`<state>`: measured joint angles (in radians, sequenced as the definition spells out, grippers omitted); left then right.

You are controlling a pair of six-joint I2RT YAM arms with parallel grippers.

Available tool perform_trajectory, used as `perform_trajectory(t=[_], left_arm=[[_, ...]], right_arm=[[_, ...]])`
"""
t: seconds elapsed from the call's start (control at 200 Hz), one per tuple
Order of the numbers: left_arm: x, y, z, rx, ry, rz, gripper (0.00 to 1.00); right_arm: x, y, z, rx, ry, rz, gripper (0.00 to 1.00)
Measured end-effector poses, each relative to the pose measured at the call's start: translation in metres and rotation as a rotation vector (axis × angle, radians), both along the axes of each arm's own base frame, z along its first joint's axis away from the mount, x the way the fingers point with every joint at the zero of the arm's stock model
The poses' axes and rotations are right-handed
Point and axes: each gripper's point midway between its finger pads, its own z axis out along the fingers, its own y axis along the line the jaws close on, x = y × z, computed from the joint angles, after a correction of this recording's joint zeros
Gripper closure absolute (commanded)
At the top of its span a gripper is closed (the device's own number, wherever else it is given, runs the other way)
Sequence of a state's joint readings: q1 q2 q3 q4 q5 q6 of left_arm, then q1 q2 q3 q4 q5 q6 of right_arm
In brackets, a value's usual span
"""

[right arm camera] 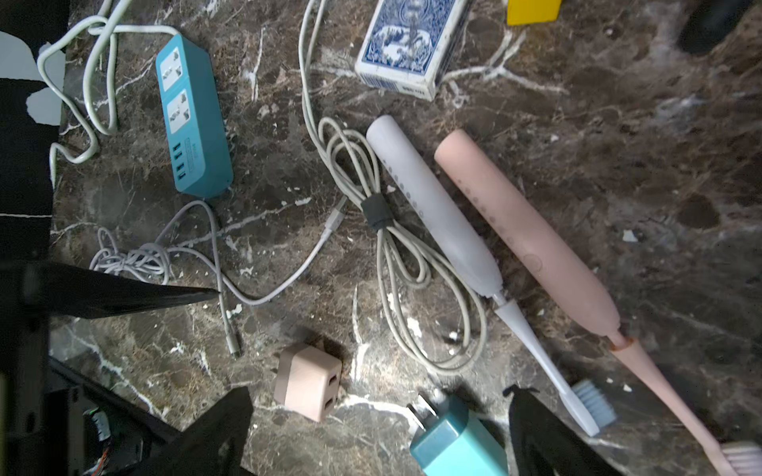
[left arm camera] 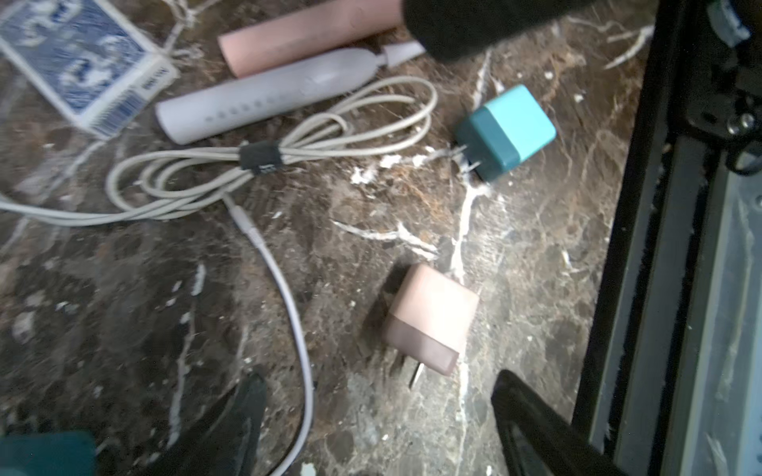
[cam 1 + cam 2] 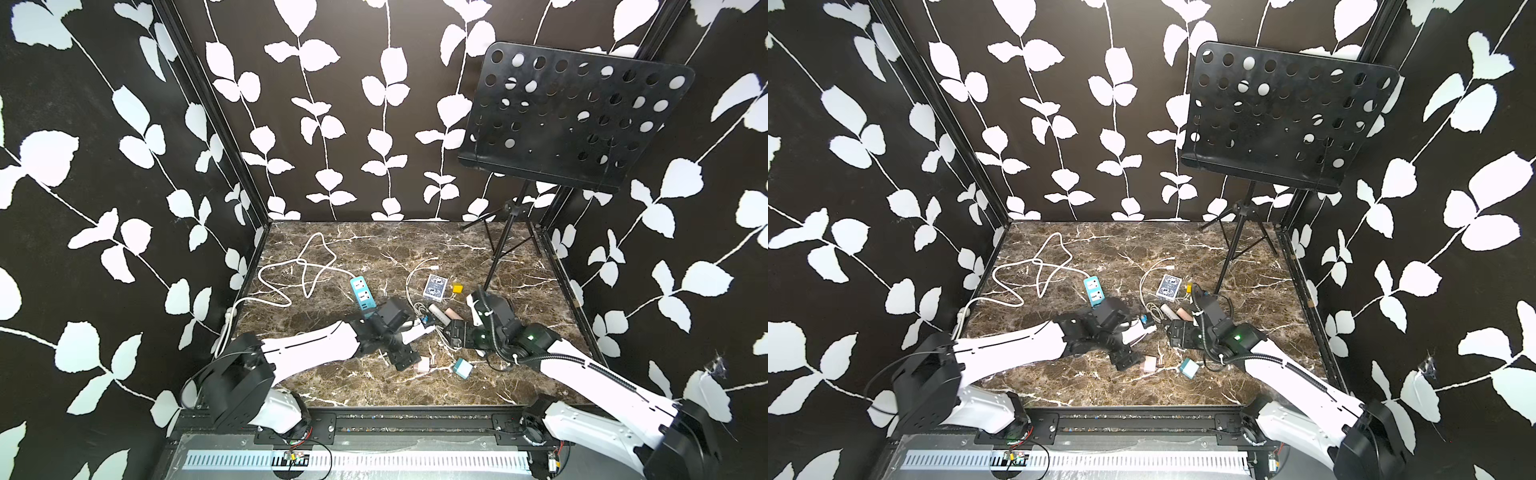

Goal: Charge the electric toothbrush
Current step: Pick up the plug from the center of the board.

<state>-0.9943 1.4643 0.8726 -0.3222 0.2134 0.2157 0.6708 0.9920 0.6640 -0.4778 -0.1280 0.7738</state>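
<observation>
Right wrist view looks down on a glossy brown marble-patterned tabletop (image 1: 618, 136) veined in white. In both top views a black perforated metal music stand (image 3: 577, 116) on a thin tripod fills the upper right, while the two white-and-black arms reach in from the lower corners and meet near the centre.

A teal plastic power strip (image 1: 194, 119), a rounded bar with two sockets and a row of USB ports, lies left of centre in a top view (image 3: 360, 294); the left arm's wrist covers its near end. A blue patterned card box (image 1: 408, 41) sits right of it.

The grey-white toothbrush (image 1: 437, 214) and the pink toothbrush (image 1: 532, 247), smooth matte tapered cylinders, lie side by side and parallel. In the top views the right arm hides all but their butt ends. A bundled beige cable (image 1: 377, 214), cinched by a dark band, lies against the grey-white one. A thin white cable (image 1: 335, 221) snakes loose nearby.

A boxy pink adapter (image 2: 429, 317) and a two-tone teal adapter (image 2: 507, 130) lie apart, prongs exposed. A small yellow block (image 3: 457, 287) rests beside the card box.

The left gripper (image 2: 377, 379) stands wide open over the pink adapter, gripping nothing. The right gripper (image 1: 379, 391) also gapes wide; the teal adapter lies between its black fingers (image 1: 222, 428), apparently untouched.
</observation>
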Motion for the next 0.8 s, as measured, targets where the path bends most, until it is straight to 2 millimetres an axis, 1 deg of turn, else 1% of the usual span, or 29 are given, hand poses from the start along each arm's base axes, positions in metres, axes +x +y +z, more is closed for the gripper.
perform_trajectory(t=[0.115, 0.215, 0.335, 0.475, 0.555, 0.675, 0.8], left_arm=[[-0.007, -0.011, -0.010, 0.037, 0.018, -0.083, 0.22], [-0.013, -0.013, -0.019, 0.057, 0.026, -0.123, 0.26], [-0.019, -0.015, -0.030, 0.097, 0.039, -0.162, 0.28], [-0.020, -0.018, -0.043, 0.128, 0.046, -0.189, 0.33], [-0.020, -0.018, -0.050, 0.149, 0.054, -0.196, 0.39], [-0.019, -0.015, -0.059, 0.176, 0.057, -0.202, 0.44], [-0.019, -0.014, -0.062, 0.187, 0.054, -0.203, 0.60]], right_arm=[[-0.002, 0.002, 0.005, 0.040, 0.008, 0.010, 0.09], [-0.003, 0.002, 0.009, 0.061, 0.006, 0.011, 0.10], [-0.003, -0.004, 0.013, 0.071, -0.002, -0.011, 0.12], [-0.002, -0.016, 0.017, 0.077, -0.013, -0.050, 0.12], [-0.003, -0.022, 0.017, 0.078, -0.013, -0.069, 0.12], [-0.003, -0.027, 0.016, 0.076, -0.010, -0.085, 0.12], [-0.003, -0.028, 0.017, 0.078, -0.010, -0.088, 0.13]])
